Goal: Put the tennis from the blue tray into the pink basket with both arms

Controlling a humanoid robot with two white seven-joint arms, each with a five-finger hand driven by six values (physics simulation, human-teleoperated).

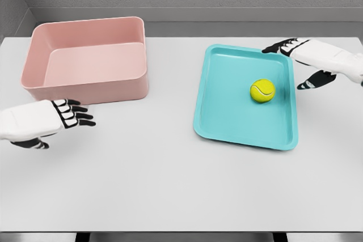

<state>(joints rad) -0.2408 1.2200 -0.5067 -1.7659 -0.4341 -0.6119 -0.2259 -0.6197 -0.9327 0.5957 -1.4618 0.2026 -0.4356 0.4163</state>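
Reaching not yet begun. Tennis ball sat in blue tray, right of frame centre. Right hand hovered just upper right of ball, fingers spread, empty. Left hand far left, below pink basket, fingers extended, empty. Right hand clearly nearer.

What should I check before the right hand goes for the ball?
1. Ball lies in the tray: ok.
2. Right hand open, holding nothing: ok.
3. Right hand near the ball: ok, it hovers over the tray's far right corner.
4. Basket upright, nothing visible inside: ok.
5. Left hand open, in front of the basket: ok.
6. Table between tray and basket free of obstacles: ok.
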